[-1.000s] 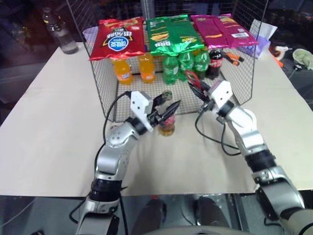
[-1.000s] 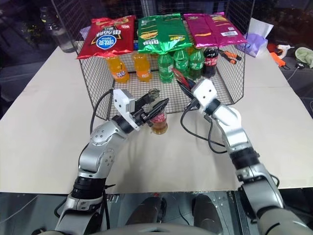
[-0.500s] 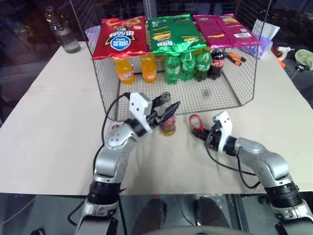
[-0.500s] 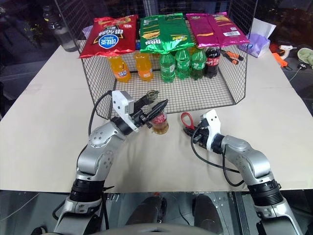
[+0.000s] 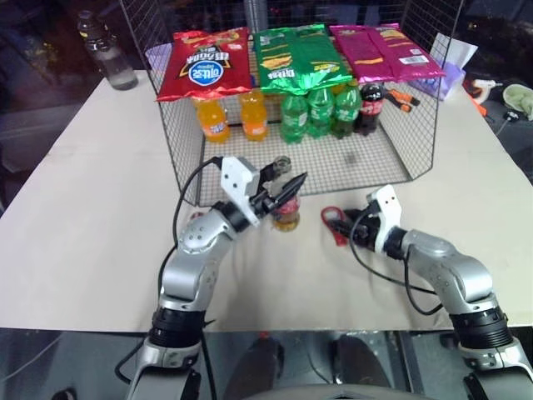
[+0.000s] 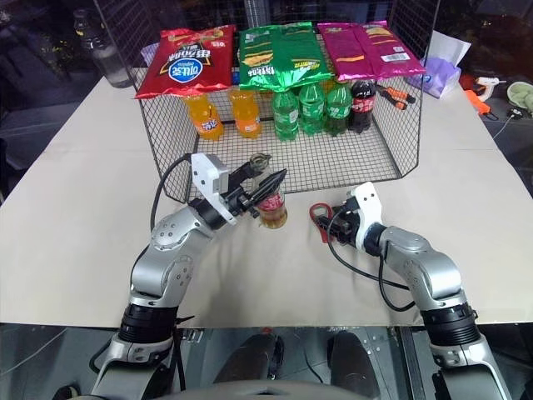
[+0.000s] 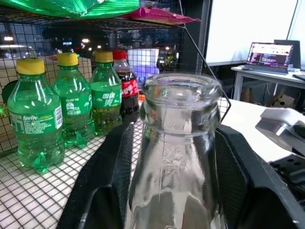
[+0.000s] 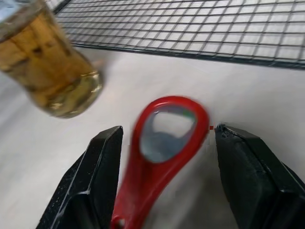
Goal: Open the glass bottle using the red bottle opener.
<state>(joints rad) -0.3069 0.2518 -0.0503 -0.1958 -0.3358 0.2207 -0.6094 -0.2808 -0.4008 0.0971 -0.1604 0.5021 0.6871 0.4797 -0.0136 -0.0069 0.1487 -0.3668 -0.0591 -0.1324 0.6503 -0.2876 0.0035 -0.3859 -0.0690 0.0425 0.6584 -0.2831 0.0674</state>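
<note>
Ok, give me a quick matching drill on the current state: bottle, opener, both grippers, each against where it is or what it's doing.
Things:
1. glass bottle
2. red bottle opener
3. left gripper
4. right gripper

States:
A. lying flat on the table, between open fingers
B. standing upright in front of the wire rack, mouth uncapped
C. fingers either side of the bottle's neck
D. low over the table, fingers spread, nothing gripped

Pairs: 1-B, 2-A, 3-C, 4-D
</note>
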